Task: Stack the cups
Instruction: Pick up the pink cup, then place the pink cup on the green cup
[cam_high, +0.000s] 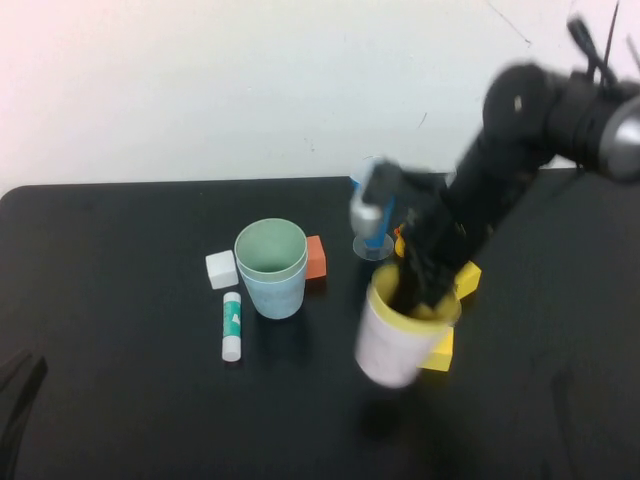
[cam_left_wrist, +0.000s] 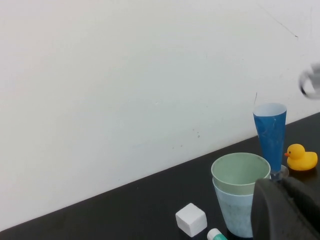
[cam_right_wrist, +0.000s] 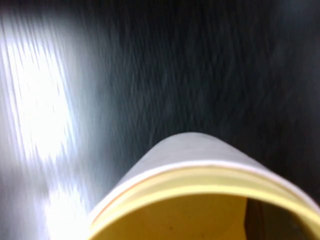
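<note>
**Cups in two stacks, right arm holding one pair**

Cups are in two nested pairs, one on the black surface (cam_high: 120, 400), the other held above it. Left of centre, the green cup (cam_high: 270, 250) stands upright inside the light blue cup (cam_high: 275, 293); the left wrist view shows the green rim just above the blue one. A white cube (cam_high: 221, 269) lies just left of this pair, an orange block (cam_high: 316, 257) touches its right side, and a glue stick (cam_high: 232, 326) lies in front and to the left.

Right of centre, the yellow cup (cam_high: 415, 305) is nested in the pink cup (cam_high: 390, 350), and this pair is tilted and blurred, seemingly raised off the surface. The right claw (cam_high: 415, 285) reaches down into the yellow cup's mouth and is clenched on its rim, one finger inside. From the right wrist view, the yellow interior (cam_right_wrist: 200, 215) and the pale outer wall fill the lower part.

Behind the right arm stands a tall blue cone glass (cam_left_wrist: 270, 137) on a clear foot, with a yellow rubber duck (cam_left_wrist: 301, 157) beside it. Yellow blocks (cam_high: 440, 355) lie by the held pair.

The left claw (cam_left_wrist: 287, 210) shows only as a dark body near the green-and-blue pair; it is clenched.
</note>
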